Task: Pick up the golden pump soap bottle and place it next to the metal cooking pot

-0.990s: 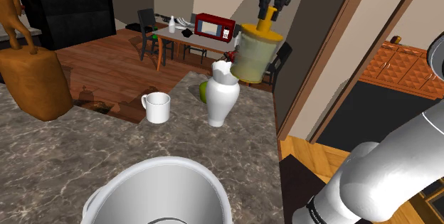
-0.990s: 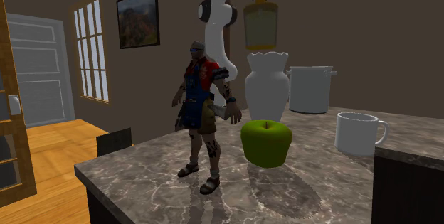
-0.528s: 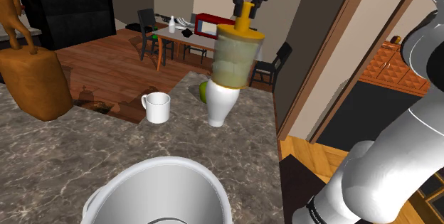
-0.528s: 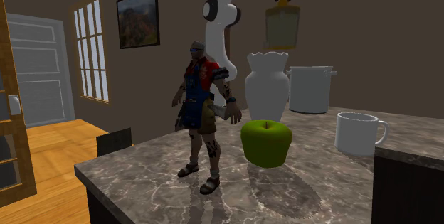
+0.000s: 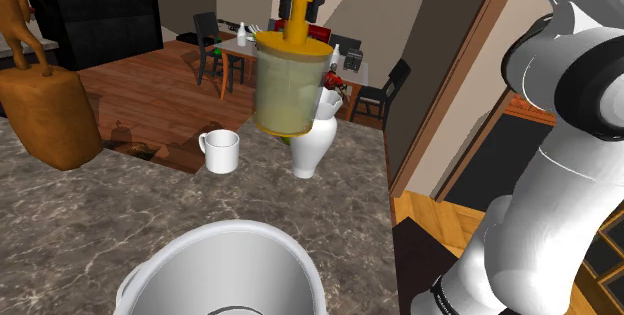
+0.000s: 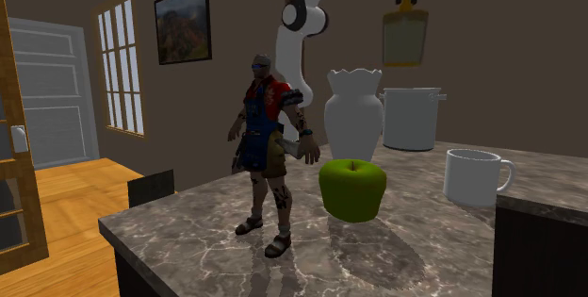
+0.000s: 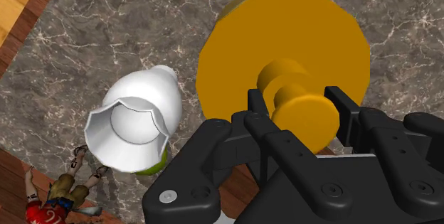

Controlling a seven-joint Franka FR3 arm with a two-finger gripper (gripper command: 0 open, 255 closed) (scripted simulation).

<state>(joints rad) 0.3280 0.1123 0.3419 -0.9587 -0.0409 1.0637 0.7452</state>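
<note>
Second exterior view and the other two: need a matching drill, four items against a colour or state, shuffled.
1 soap bottle
2 apple
3 vase
4 mug

A white, has a handle
B green, sits on the counter
C in the air, pump clasped by the pincer
D white, tall, wavy rim

Pairs: 1-C, 2-B, 3-D, 4-A

home | marbled counter (image 5: 80,213) | dining table (image 5: 238,51) | framed picture (image 6: 182,22)
</note>
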